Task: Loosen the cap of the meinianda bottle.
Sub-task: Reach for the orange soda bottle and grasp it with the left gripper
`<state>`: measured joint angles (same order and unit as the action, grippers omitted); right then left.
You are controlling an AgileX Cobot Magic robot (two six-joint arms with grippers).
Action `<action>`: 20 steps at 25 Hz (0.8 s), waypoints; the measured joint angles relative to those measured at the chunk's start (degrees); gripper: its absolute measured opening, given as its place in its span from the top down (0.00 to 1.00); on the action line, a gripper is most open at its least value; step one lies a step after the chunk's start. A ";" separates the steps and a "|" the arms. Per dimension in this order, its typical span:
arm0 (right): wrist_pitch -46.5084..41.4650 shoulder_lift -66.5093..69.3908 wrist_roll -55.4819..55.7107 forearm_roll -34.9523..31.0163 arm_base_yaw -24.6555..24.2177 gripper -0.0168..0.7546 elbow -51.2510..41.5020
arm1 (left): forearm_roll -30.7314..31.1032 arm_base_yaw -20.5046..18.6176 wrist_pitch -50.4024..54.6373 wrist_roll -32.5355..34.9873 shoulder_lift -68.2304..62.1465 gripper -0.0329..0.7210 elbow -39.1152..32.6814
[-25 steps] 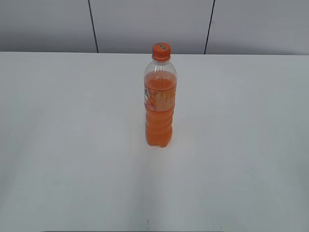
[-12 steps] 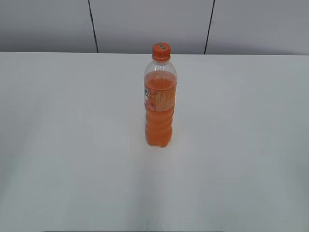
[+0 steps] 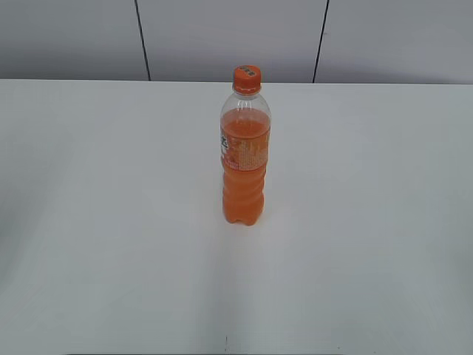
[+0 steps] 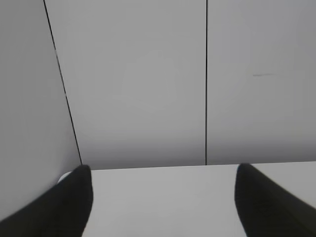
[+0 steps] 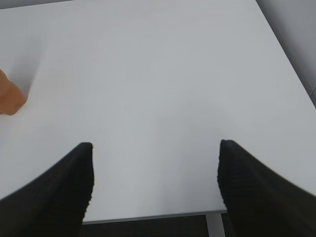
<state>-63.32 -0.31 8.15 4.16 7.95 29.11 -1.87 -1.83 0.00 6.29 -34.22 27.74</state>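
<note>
The meinianda bottle (image 3: 244,159) stands upright near the middle of the white table (image 3: 111,185), clear plastic with orange drink and an orange-and-white label band. Its orange cap (image 3: 247,78) sits on the neck. Neither arm shows in the exterior view. In the left wrist view my left gripper (image 4: 162,170) is open over the table's far edge, facing the wall, with nothing between its black fingers. My right gripper (image 5: 155,145) is open above the table's near edge, also empty. An orange bit of the bottle (image 5: 9,98) shows at the left edge of that view.
A grey panelled wall (image 3: 229,37) with dark vertical seams runs behind the table. In the right wrist view the table's edge (image 5: 163,215) lies just below the fingers, with a dark gap beneath it.
</note>
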 joint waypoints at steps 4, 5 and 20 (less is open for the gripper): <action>0.00 0.00 0.00 0.00 0.00 0.22 0.00 | -0.36 0.00 -6.40 0.00 -5.94 0.24 0.00; 0.00 0.00 0.00 0.00 0.00 0.22 0.00 | -0.36 0.00 -7.74 0.00 -7.23 0.24 0.00; 0.00 0.00 0.00 0.00 0.00 0.22 0.00 | 5.51 0.00 -26.84 -3.95 -28.16 0.26 0.00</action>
<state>-63.32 -0.31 8.15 4.16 7.95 29.11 3.64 -1.83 -26.84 2.34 -62.38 27.74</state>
